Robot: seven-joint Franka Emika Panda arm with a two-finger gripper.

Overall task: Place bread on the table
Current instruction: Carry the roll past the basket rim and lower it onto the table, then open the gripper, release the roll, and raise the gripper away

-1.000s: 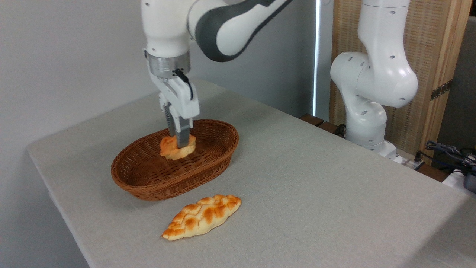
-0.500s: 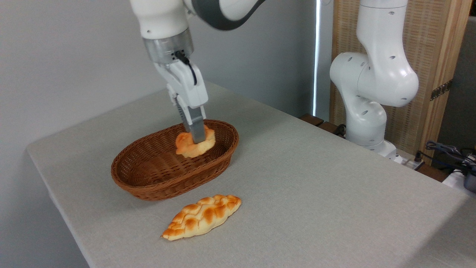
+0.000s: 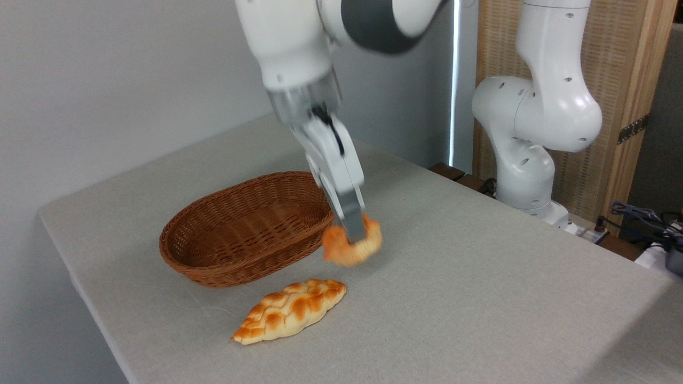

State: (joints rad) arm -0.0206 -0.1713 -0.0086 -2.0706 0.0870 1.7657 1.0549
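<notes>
Orange-brown and slightly blurred, the bread (image 3: 352, 246) is held in the air by the hand (image 3: 355, 238), whose fingers are pinched on its knotted top. The bun hangs clear of the basket (image 3: 243, 229), just off the right end of the rim, and is seen above the grey-beige cloth of the desk (image 3: 480, 277). Its underside does not touch the cloth, and a gap is left beneath it. The hand is tilted, with its fingers slanted down and to the right from the white wrist above. Only the near grey finger (image 3: 349, 210) is seen plainly; the other is hidden behind it and the bun.

No bread is seen inside the brown wicker basket, which stands on the desk to the left of the hand. A longer, pale-golden braided loaf (image 3: 291, 311) is laid flat on the cloth in front of the basket, near its front wall but apart from it, below and to the left of the held bun. The arm's white base (image 3: 525, 160) is seen beyond the desk's far right edge
</notes>
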